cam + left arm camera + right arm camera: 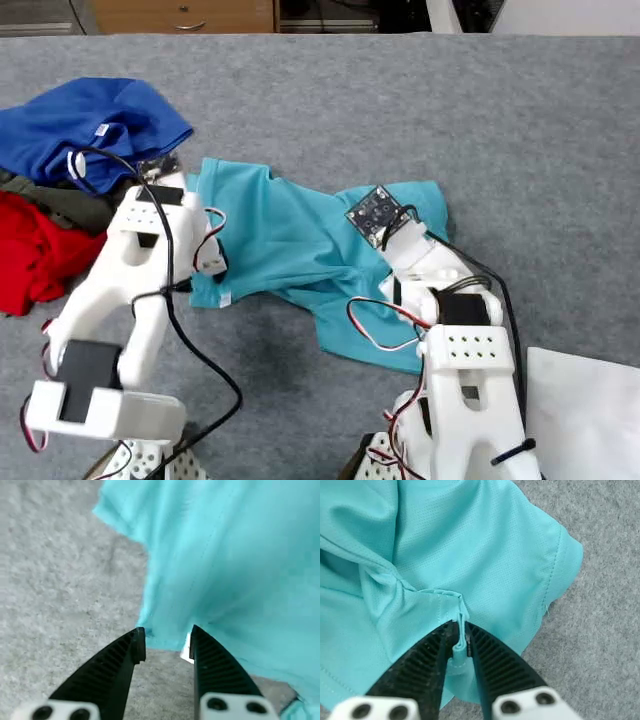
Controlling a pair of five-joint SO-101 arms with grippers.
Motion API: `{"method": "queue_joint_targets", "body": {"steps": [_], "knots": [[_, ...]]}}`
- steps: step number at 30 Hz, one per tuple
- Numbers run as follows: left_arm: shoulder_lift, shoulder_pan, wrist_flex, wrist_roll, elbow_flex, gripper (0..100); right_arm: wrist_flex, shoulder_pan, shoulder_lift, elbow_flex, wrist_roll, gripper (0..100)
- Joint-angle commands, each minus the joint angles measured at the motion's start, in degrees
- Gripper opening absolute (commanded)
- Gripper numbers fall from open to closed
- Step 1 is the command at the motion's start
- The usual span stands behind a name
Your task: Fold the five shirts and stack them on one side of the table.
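While your right gripper [461,630] is clamped on a fold of the teal shirt [290,240], your left gripper [167,640] is parted, with the shirt's edge directly at its tips.

bright, even light from overhead over the table [520,140]. shadows are soft, lying close under the arms [125,290] and along the cables [222,378], with darker shade in the folds of the shirt [485,545].

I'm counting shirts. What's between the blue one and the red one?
A dark olive shirt lies bunched between the blue shirt and the red shirt, touching both. The high view shows it.
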State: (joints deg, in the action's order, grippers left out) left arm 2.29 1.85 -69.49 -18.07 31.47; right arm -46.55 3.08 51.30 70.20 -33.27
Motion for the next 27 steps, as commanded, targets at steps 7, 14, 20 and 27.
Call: {"method": "queue_joint_targets", "body": {"steps": [7,14,20,27], "knots": [[-8.9,-1.0,0.2,-0.9,-4.6,10,1.5,0.8,0.7,0.0,-0.1,0.4],[-8.9,-1.0,0.2,-1.0,-5.2,8,3.3,0.8,0.7,1.2,-0.1,0.4],[-8.9,-1.0,0.1,-1.1,-7.2,8,3.2,0.8,0.7,1.2,-0.1,0.4],[-8.9,-0.5,-2.4,-1.6,-16.2,2,2.4,0.4,1.1,-0.6,0.0,0.4]]}}
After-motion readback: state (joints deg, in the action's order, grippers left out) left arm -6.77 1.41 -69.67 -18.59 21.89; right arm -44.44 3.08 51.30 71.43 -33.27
